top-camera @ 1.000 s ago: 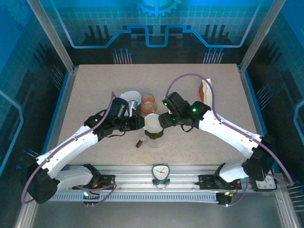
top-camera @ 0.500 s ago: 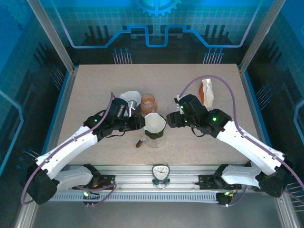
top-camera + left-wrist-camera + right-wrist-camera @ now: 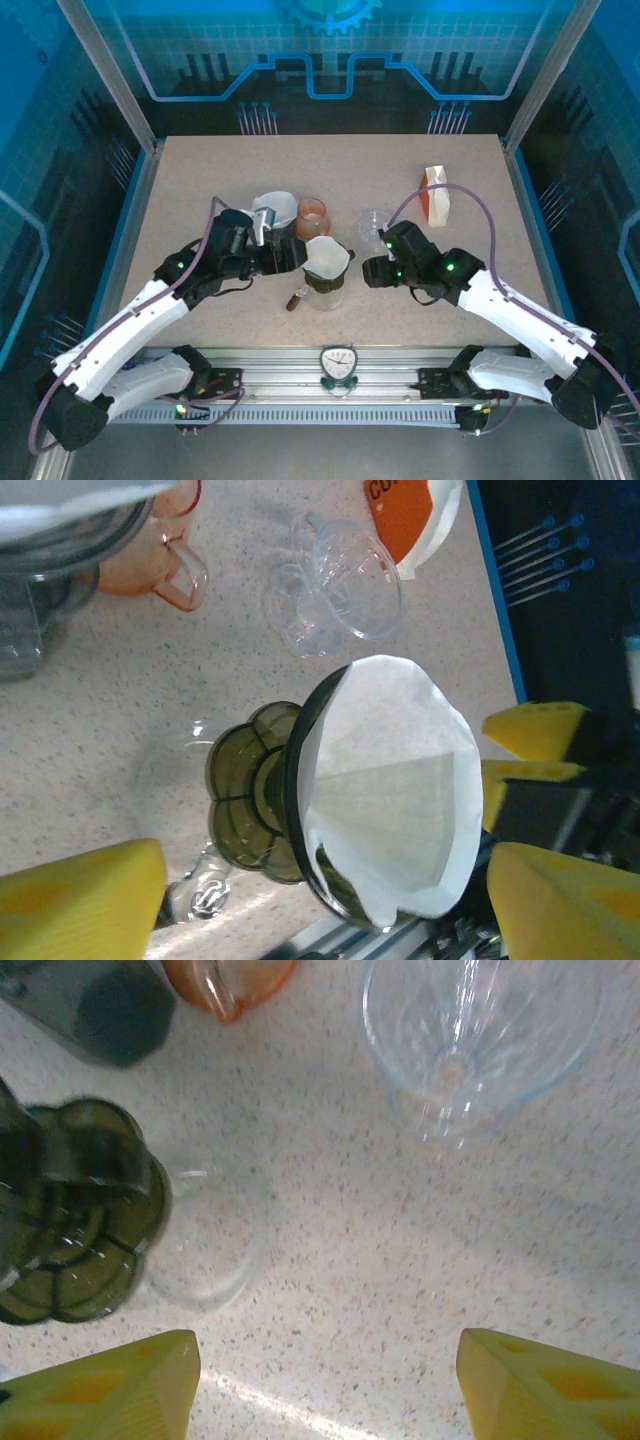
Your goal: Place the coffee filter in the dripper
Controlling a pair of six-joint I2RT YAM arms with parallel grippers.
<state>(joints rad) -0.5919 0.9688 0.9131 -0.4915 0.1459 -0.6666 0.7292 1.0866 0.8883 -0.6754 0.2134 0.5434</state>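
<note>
Filter [image 3: 395,780] sat in the dripper [image 3: 250,800]; left gripper [image 3: 292,256] gaped just beside it, right gripper [image 3: 369,272] spread wide, empty.

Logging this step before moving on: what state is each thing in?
coffee filter, opened out, seated in the dark dripper
dark dripper, upright, lined with the filter
clear dripper, upright, empty
orange cup, upright
left gripper, fingers open, nothing held
right gripper, fingers open, nothing held
</note>
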